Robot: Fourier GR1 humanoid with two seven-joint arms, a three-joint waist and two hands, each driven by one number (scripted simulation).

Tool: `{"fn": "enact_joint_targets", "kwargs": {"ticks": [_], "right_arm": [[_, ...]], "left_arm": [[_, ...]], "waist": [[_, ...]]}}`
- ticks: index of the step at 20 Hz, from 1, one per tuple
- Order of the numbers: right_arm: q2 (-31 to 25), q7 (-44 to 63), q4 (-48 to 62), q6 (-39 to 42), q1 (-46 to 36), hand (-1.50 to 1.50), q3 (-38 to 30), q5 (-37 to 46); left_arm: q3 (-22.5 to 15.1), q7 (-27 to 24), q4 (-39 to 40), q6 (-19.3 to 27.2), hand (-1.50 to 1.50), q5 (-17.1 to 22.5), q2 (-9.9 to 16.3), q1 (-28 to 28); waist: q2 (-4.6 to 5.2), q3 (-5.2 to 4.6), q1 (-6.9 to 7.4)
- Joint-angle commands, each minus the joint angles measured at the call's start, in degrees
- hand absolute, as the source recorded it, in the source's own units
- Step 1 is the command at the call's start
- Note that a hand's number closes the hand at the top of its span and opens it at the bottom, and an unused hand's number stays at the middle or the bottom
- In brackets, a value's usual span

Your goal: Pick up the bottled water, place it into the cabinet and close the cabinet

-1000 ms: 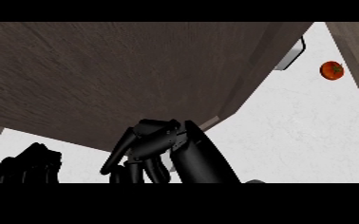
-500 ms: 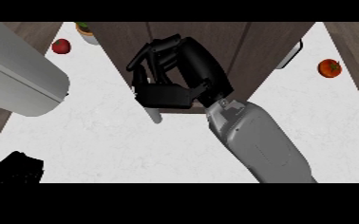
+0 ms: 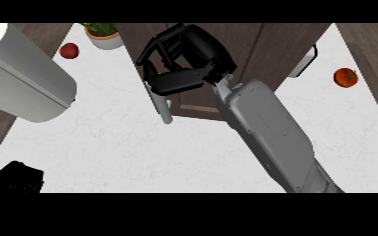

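Note:
The brown wooden cabinet [image 3: 284,50] stands at the back of the white counter, and its door looks closed. My right hand [image 3: 181,80] lies against the door, just above that door's pale handle [image 3: 164,105]. Its fingers [image 3: 188,40] are loosely bent on the wood and hold nothing. The grey right forearm [image 3: 269,130] runs down to the lower right. Only a dark patch of my left hand [image 3: 18,177] shows at the lower left edge. No bottled water is in view.
A large grey rounded body [image 3: 29,82] fills the upper left. Behind it are a red apple [image 3: 69,50] and a small potted plant [image 3: 103,35]. An orange-red tomato [image 3: 345,76] lies right of the cabinet, near a pale, black-rimmed object.
One second ago the open door filled the view above my hand. It has since swung closed with my right hand on it, and since half a second ago little has moved.

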Motion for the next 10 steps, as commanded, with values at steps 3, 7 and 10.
{"fn": "enact_joint_targets", "kwargs": {"ticks": [3, 7, 10], "right_arm": [[-6.5, -4.4, 11.9, 1.2, -2.3, 1.50, -7.0, 1.3], [-8.0, -5.6, 13.6, 3.3, -3.7, 1.50, -8.2, 0.5], [-6.8, -6.8, 14.4, 2.2, -2.6, 1.50, -7.0, 1.7]], "left_arm": [[0.9, 1.2, -0.7, -0.8, 1.50, 0.7, 0.8, -0.9], [0.7, 1.5, -0.7, 0.3, 1.50, -0.5, 0.5, -2.0], [2.3, 2.9, -1.1, 0.1, 1.50, 1.4, 1.4, -3.1]], "waist": [[2.59, 0.51, -0.41], [2.82, 0.50, -0.40], [2.60, 0.50, -0.81]]}}
